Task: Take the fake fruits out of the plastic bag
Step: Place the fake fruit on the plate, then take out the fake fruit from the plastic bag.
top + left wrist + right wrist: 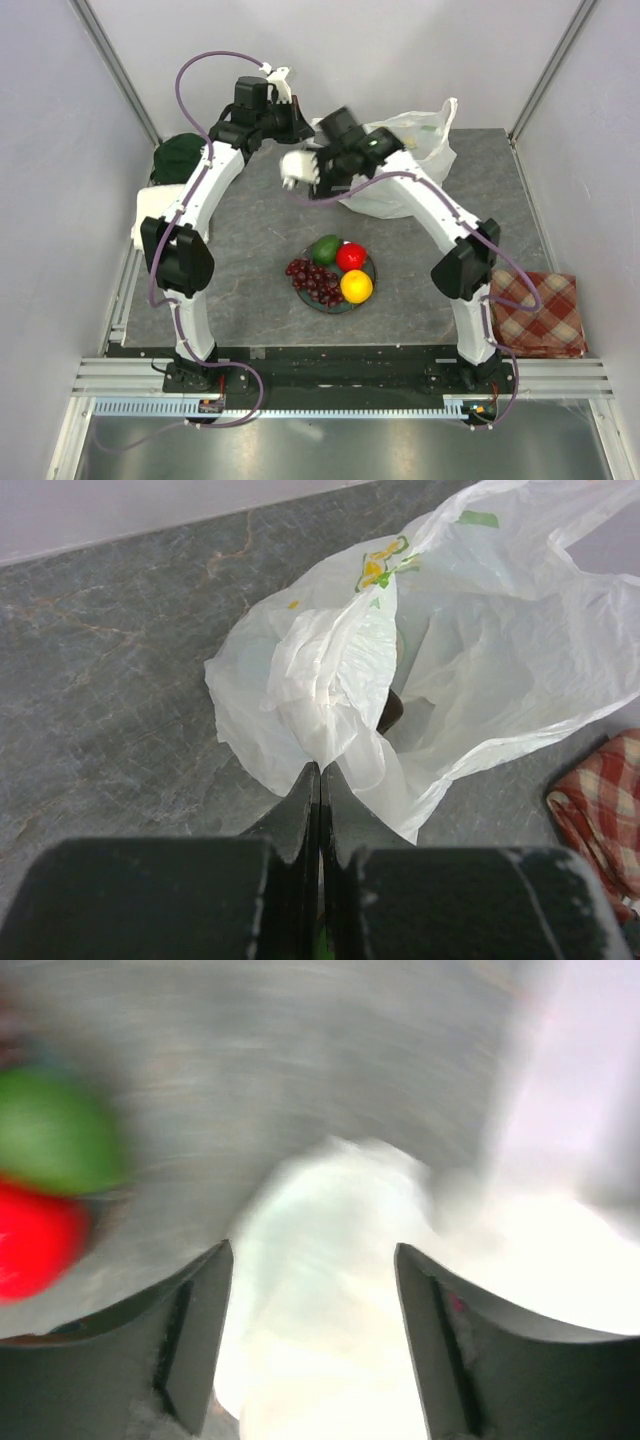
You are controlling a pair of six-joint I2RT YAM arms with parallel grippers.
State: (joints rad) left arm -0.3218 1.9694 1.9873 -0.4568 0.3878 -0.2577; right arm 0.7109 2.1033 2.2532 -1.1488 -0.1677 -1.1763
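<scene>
The white plastic bag (pixel 405 170) lies crumpled at the back right of the table. My left gripper (pixel 302 126) is shut on a fold of the bag's rim (pixel 320 765) and holds the mouth up. A dark purple-brown fruit (pixel 391 710) shows inside the bag. My right gripper (pixel 310 178) hangs left of the bag, its jaws wide apart (pixel 312 1255) around a blurred white mass (pixel 330 1290). A teal-grey plate (pixel 368 293) holds the grape bunch (pixel 313 280), green piece (pixel 326 248), red apple (pixel 350 256) and yellow-orange fruit (pixel 356 286).
A red checked cloth (pixel 540 312) lies at the right edge of the table, also in the left wrist view (pixel 600 800). A dark green cap (pixel 180 155) sits at the back left. Grey walls stand on both sides.
</scene>
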